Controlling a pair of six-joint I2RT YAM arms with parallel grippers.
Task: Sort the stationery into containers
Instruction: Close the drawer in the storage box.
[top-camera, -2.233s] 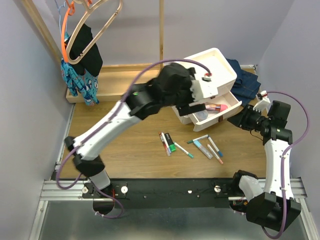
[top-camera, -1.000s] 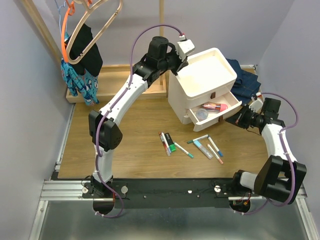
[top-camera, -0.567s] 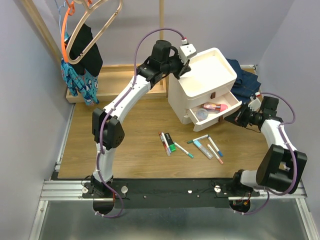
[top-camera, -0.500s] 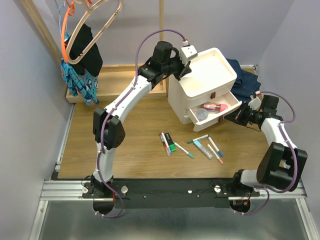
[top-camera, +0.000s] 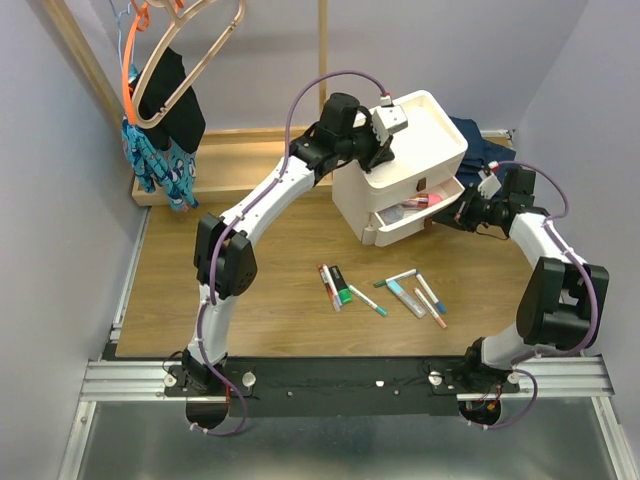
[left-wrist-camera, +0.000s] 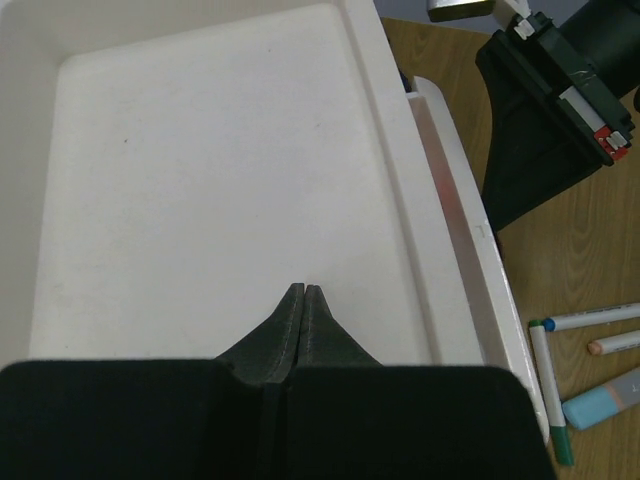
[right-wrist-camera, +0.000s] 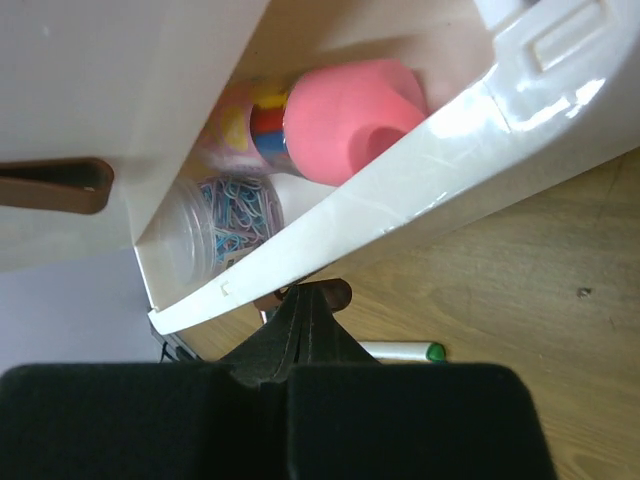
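Well, only the pink-capped bottle (right-wrist-camera: 350, 120) and clear tub (right-wrist-camera: 225, 215) sit in the drawer unit's (top-camera: 385, 192) part-open drawer (right-wrist-camera: 450, 150); markers (top-camera: 341, 286) and blue tube (top-camera: 405, 296) lie on the desk (top-camera: 260, 290) before it. Both the left fingers (left-wrist-camera: 288, 328) and right fingers (right-wrist-camera: 292, 338) are pinched shut, empty.

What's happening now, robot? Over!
Left gripper shut over tray top. Right gripper shut at half-open drawer, pink-capped bottle inside. Markers on table, nothing blocking.

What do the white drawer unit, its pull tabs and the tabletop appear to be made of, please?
Drawer unit: likely plastic, glossy white, with moulded edges and bright highlights along them. Pull tabs: brown and matte, perhaps leatherette or rubber; the look leaves it open. Tabletop: wood-grain pattern with a smooth, low sheen, possibly laminate rather than solid wood.
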